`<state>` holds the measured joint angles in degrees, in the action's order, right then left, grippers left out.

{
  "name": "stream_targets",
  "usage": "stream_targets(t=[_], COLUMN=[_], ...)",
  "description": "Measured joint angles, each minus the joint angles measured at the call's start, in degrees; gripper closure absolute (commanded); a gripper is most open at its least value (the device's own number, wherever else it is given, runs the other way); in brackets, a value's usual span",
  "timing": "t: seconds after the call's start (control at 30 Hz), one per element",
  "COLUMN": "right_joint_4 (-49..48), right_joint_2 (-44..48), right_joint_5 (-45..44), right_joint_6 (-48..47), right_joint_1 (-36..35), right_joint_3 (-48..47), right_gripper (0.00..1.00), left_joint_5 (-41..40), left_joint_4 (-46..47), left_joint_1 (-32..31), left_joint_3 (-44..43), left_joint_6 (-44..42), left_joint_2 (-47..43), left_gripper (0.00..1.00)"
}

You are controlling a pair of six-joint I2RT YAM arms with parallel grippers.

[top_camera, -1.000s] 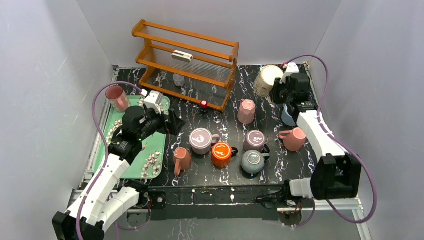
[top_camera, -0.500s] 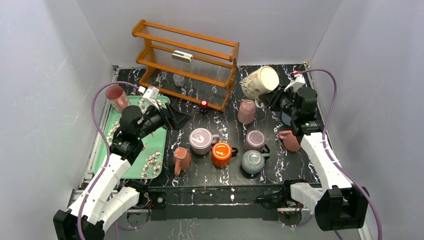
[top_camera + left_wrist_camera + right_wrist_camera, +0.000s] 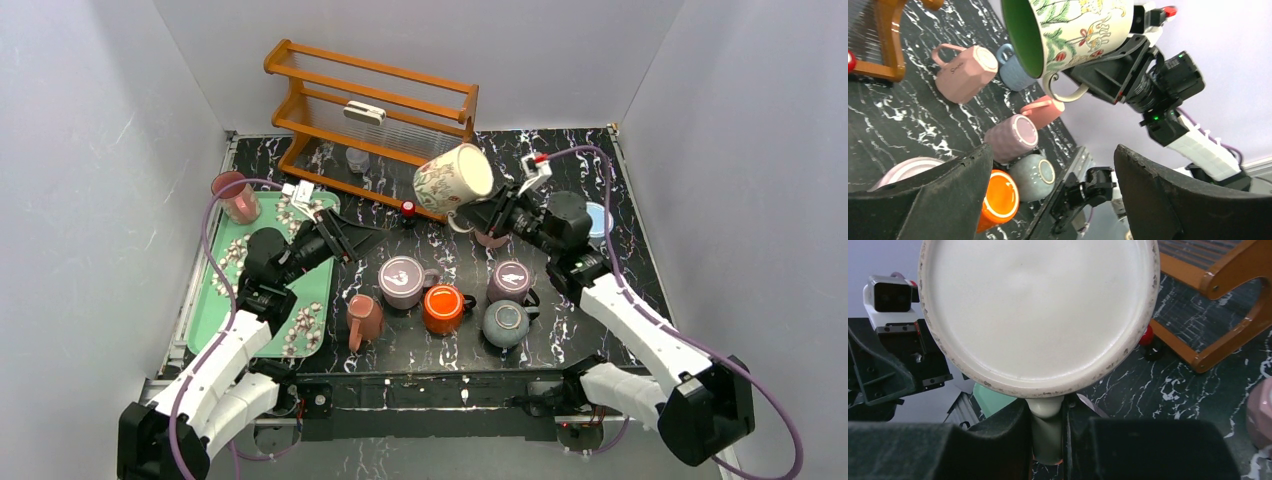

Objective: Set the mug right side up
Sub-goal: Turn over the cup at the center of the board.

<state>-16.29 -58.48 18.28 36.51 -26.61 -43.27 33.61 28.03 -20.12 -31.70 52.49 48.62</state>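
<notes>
The right claw (image 3: 1047, 440) pinches the handle of the floral mug (image 3: 452, 178), held sideways just ahead.

This is a robotics lab test cell. Plain pale grey panel walls (image 3: 90, 200) box in a black, white-veined marble-look tabletop (image 3: 410, 347). Two white-and-black robot arms (image 3: 215, 350) are bolted to a metal frame (image 3: 440, 388) at its near edge, trailing purple cables (image 3: 206, 220). An orange-brown wooden rack (image 3: 375, 105), a mint-green floral tray (image 3: 215, 300) and assorted ceramic mugs (image 3: 445, 308) are laid out like staged props.

Pale lilac walls (image 3: 100, 100) enclose a black marbled table (image 3: 450, 350).
</notes>
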Motion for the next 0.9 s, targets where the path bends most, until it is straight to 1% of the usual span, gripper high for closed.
stream_targets(t=[0.17, 0.33, 0.43, 0.77, 0.9], right_joint_4=[-2.97, -4.42, -5.46, -11.19, -13.4], right_joint_2=[-4.17, -8.33, -10.16, -14.14, -14.69], right_joint_5=[-1.92, -4.31, -5.29, -6.34, -6.03], right_joint_6=[0.94, 1.03, 0.94, 1.05, 1.55], right_joint_1=[-5.55, -10.49, -13.16, -19.28, -20.98], right_joint_3=[-1.07, -3.98, -6.38, -14.73, -16.68], right_gripper=[0.99, 0.99, 0.99, 0.99, 0.99], left_joint_5=[-0.04, -0.09, -0.2, -3.04, -4.92], left_joint_4=[8.28, 12.79, 15.04, 22.71, 27.45], left_joint_1=[0.0, 0.0, 0.0, 0.0, -0.02], left_joint_3=[3.17, 4.07, 4.13, 5.09, 5.11], left_joint_6=[6.1, 10.32, 12.04, 18.51, 21.11], left_joint_2=[1.99, 4.17, 4.22, 3.76, 3.45], left_gripper=[0.17, 0.2, 0.2, 0.19, 0.21])
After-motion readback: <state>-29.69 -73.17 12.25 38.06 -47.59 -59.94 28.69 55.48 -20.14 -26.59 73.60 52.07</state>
